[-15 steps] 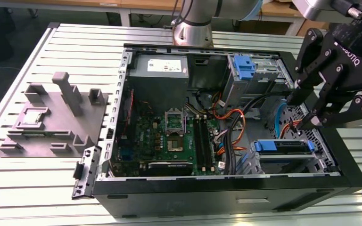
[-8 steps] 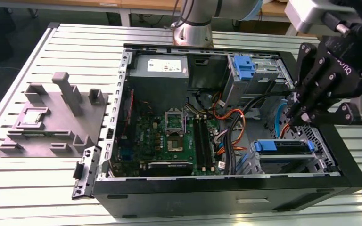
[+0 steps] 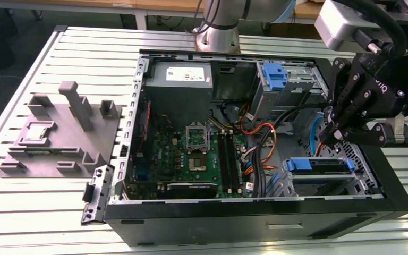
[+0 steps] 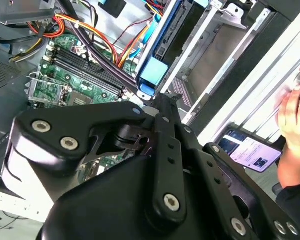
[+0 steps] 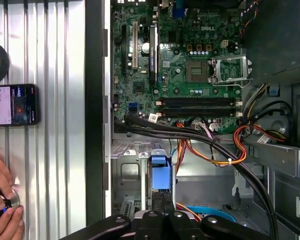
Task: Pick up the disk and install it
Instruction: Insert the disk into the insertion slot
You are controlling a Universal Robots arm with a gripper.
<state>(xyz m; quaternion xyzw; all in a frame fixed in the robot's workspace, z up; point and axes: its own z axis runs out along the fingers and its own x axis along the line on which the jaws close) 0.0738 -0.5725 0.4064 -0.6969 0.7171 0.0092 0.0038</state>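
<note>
The disk (image 3: 317, 165) already lies in the drive cage (image 3: 283, 183) at the exterior view's lower right, seemingly installed or nearly so; the hand (image 3: 331, 139) hangs just above, its gripper shut.

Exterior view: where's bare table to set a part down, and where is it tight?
Bare table nearer the camera than the grey fixture, and beyond it beside the case. Crowded: cables between motherboard and drive cage, where the gripper hangs by the disk.
</note>
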